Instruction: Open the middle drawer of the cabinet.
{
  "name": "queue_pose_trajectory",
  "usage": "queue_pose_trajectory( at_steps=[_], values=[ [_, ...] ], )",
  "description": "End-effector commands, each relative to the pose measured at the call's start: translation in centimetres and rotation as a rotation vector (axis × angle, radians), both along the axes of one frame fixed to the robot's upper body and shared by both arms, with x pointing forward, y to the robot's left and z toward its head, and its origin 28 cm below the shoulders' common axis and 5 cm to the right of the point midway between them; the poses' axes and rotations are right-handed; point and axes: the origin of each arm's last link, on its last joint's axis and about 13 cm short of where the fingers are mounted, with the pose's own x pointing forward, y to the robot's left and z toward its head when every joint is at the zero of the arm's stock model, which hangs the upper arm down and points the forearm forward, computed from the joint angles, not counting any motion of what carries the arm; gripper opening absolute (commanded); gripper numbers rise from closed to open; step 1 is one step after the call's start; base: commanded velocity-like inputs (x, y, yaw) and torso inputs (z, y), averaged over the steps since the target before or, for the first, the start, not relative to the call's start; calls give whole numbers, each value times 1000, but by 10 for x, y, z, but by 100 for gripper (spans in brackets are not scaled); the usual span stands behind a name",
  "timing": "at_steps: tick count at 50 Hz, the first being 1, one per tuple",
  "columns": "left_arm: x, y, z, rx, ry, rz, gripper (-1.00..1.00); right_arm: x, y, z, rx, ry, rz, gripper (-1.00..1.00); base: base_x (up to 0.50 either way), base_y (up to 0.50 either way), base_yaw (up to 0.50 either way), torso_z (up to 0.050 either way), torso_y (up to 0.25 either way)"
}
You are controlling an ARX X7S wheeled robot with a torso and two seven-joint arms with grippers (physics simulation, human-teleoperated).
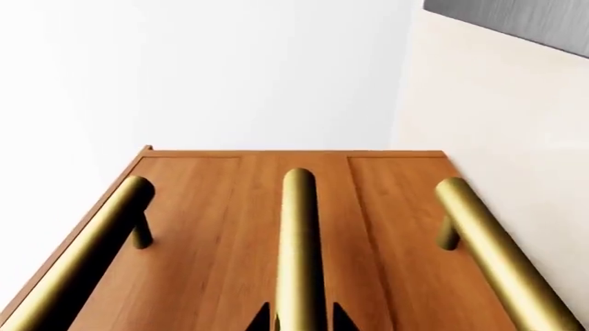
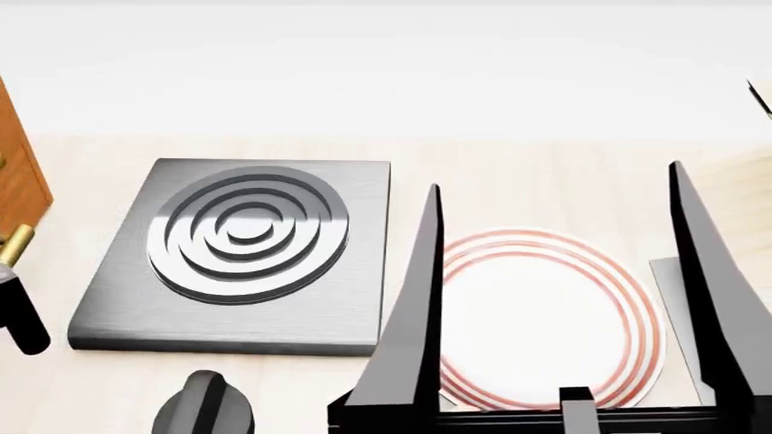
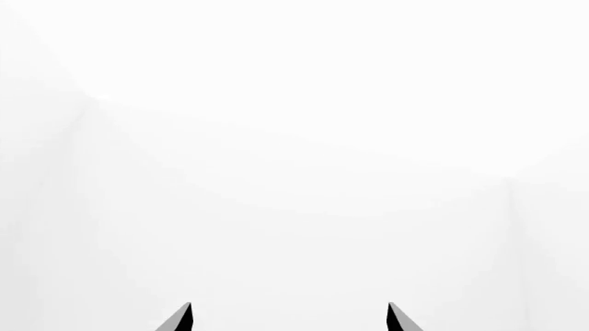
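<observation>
Middle drawer's brass handle [image 1: 301, 248] runs straight out from between the left gripper's [image 1: 301, 321] two dark fingertips, which sit close against either side of the bar, seemingly clamped on it, so a straight pull back should slide the middle drawer [image 1: 294, 207] out. Just beyond, to either side, lie the neighbouring handles on the cabinet [image 1: 405, 227] front. The right gripper [image 2: 567, 298] hangs spread wide and empty over a red-ringed plate [image 2: 543, 316], clear of the work, beside a grey burner slab [image 2: 241, 253].

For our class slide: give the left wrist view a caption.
Left gripper straddles the middle drawer's brass handle on the cabinet.
</observation>
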Motion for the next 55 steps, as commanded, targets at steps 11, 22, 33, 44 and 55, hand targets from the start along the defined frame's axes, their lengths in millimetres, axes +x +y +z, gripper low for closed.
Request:
queue_pose_trajectory(
  at_steps=[11, 22, 33, 44, 55],
  values=[
    [2, 3, 8, 6, -86, -6, -100, 0, 1, 0, -1, 6, 8, 100, 0, 0, 0, 0, 2],
    [18, -26, 13, 59, -168, -137, -100, 0, 2, 0, -3, 8, 11, 100, 1, 0, -1, 0, 3],
    [28, -47, 15, 124, -212, -223, -100, 0, 2, 0, -5, 8, 13, 100, 8, 0, -6, 0, 5],
    [37, -85, 8, 102, -184, -340, -100, 0, 2, -1, -5, 11, 19, 100, 8, -2, -7, 1, 5],
    [30, -117, 10, 84, -169, -416, -100, 0, 3, -1, -5, 11, 26, 100, 6, -2, -6, 1, 3]
  ],
)
